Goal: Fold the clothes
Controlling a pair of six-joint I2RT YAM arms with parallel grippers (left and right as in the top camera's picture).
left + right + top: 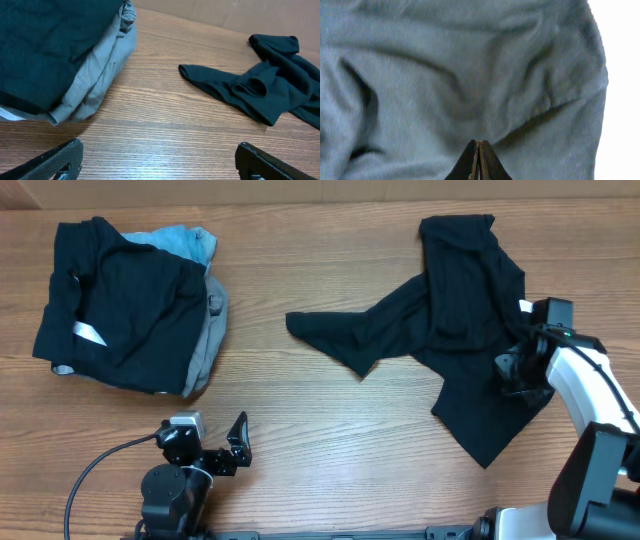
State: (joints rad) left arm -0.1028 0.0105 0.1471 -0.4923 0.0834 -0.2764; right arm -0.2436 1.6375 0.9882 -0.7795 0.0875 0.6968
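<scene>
T-shirt [470, 330]: on the table [330, 450], one sleeve stretched out to its left.
Pile of garments [130, 310]: on the table, well apart to the T-shirt's left.
Right gripper [515, 375]: on the T-shirt's right edge, touching it.
Left gripper [240, 445]: left of the T-shirt and nearer the front edge, clear of it.

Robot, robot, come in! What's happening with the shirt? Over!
Left gripper open, holding nothing. Right gripper shut, down on black T-shirt. Shirt crumpled, not folded. Clothes pile sits apart, nothing blocking.
</scene>
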